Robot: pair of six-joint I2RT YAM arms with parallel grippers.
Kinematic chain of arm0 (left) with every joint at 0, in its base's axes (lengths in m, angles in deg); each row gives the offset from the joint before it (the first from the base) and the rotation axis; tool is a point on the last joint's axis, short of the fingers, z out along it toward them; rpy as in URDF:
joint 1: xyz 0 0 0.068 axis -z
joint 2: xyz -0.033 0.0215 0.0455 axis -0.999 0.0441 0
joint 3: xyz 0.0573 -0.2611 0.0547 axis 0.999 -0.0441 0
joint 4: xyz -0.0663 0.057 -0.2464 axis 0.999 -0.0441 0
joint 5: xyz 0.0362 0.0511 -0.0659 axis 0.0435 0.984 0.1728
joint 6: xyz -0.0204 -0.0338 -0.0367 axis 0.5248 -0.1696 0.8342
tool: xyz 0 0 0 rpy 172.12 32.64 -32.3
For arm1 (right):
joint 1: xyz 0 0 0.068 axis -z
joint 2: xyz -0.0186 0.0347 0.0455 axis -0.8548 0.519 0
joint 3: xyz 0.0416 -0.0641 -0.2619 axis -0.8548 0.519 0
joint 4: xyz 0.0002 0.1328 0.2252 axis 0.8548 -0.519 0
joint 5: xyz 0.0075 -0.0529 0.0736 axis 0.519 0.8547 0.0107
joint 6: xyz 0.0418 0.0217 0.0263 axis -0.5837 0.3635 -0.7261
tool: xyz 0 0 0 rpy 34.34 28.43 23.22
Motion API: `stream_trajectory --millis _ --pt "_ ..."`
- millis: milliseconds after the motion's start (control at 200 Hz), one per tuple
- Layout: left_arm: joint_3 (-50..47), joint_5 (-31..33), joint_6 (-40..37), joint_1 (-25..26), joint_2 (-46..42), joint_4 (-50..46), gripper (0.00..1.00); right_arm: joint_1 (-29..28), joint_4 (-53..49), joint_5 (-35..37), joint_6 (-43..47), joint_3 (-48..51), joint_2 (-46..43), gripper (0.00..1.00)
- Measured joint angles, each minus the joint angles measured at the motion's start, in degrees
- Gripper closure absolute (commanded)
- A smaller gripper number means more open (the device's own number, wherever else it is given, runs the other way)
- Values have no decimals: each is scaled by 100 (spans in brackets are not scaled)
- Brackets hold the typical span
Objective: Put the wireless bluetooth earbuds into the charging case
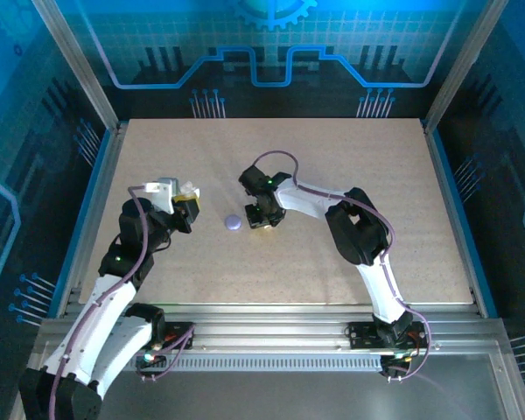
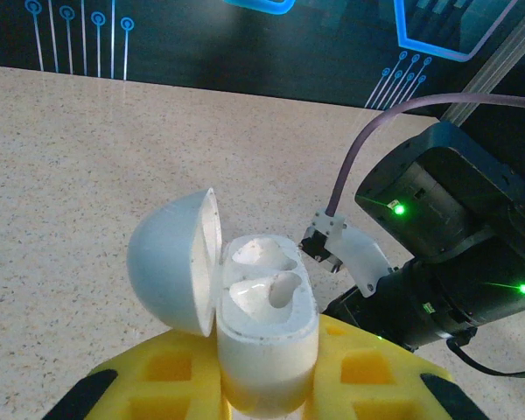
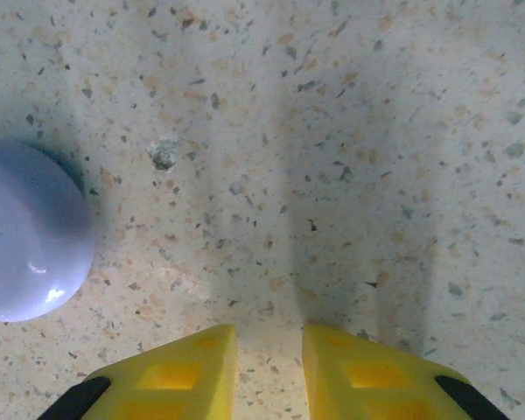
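A white charging case [image 2: 271, 359] stands upright between the yellow fingers [image 2: 166, 372] of my left gripper [image 2: 267, 372], which is shut on it. Its lid [image 2: 171, 262] hangs open to the left. A glossy whitish shape [image 2: 262, 293] lies in the near socket; I cannot tell whether it is a bud. The far socket [image 2: 258, 252] looks pale and shallow. The lavender earbud is out of view. In the top view the left gripper [image 1: 185, 203] holds the case [image 1: 189, 190] above the table. My right gripper [image 3: 269, 350] hovers low over bare table, jaws slightly apart with nothing between them.
A larger lavender round piece [image 1: 233, 222] rests on the table between the two grippers, just left of the right gripper [image 1: 262, 219]; it is at the left edge of the right wrist view [image 3: 26, 236]. The right arm's wrist [image 2: 437, 254] is well off to the right of the case.
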Motion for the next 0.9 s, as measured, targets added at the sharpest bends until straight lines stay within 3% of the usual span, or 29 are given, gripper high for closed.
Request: stream_trajectory --millis 375,510,675,900 --pt "-17 0 2 0 -90 2 86 -87 -166 7 0 293 -254 75" --pt "-22 -2 2 0 -87 2 86 -90 -278 22 -4 282 -470 72" --pt "-22 -20 0 0 -87 2 87 -81 -608 109 -164 127 -815 62" --pt "-22 -66 2 0 -87 2 87 57 -1215 68 -490 -201 -944 60"
